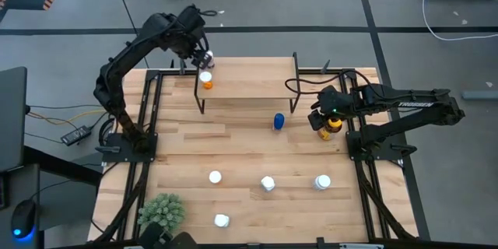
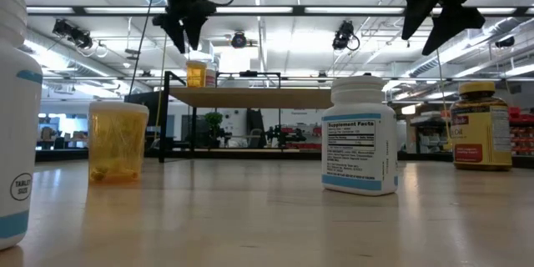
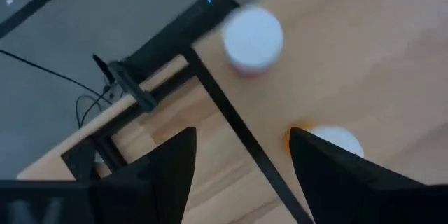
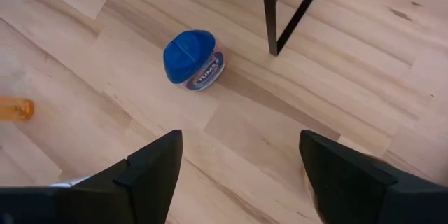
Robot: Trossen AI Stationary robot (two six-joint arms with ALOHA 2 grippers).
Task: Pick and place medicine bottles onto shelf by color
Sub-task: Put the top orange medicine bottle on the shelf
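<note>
The shelf stands at the table's far side. Near its left end are an orange bottle with a white cap and a pinkish bottle with a white cap. My left gripper hangs open above that end with nothing between its fingers. A blue bottle rests on the tabletop in front of the shelf. My right gripper waits open beside a dark amber bottle at the right.
Several white bottles stand on the near half of the table. A green spiky plant sits at the near left corner. The shelf's black leg stands just beyond the blue bottle.
</note>
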